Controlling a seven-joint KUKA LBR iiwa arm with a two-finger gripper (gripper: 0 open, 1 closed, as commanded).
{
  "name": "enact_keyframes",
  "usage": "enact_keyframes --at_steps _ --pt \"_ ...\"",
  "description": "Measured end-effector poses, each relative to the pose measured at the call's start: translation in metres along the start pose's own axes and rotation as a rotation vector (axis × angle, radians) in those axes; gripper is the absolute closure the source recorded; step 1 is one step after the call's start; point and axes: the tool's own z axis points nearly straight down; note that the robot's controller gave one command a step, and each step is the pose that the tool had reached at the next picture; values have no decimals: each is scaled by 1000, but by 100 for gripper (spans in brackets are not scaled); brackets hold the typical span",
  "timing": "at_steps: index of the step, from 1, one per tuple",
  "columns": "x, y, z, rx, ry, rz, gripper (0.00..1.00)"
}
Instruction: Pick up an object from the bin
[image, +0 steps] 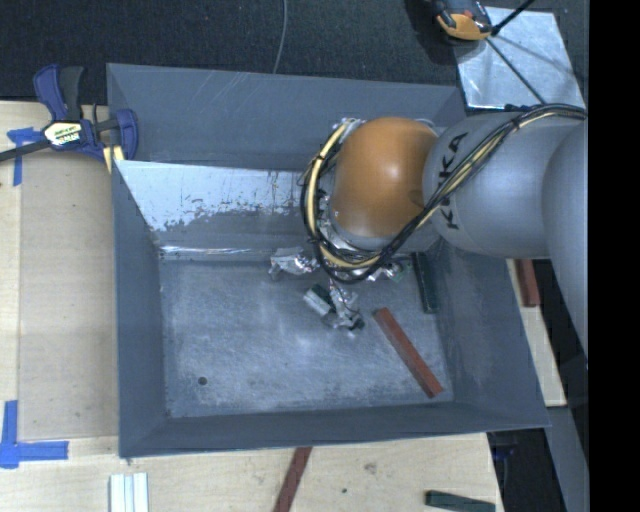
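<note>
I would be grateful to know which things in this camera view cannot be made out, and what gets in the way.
In the camera view:
1. dark bar by the bin right wall: upper end hidden under the arm.
2. dark speck, floor lower left: too small to identify.
3. pincer: too small to tell whether it holds anything.
4. floor beneath the orange cover: hidden by it.

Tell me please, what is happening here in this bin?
A robot arm reaches into the grey bin from the right. Its pincer is low over the bin floor, near the middle. A reddish-brown stick lies flat on the floor just to the right of the pincer, and a dark bar lies by the right wall. I cannot tell if the pincer has taken anything yet.
</note>
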Motion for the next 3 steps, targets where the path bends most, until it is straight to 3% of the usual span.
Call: enact_keyframes --at_steps 1,2,3 --pt "33 -24 -1 0 0 -31 100" --pt "33 -24 -1 0 0 -30 100" --pt "30 -20 -154 3 -3 8 100"
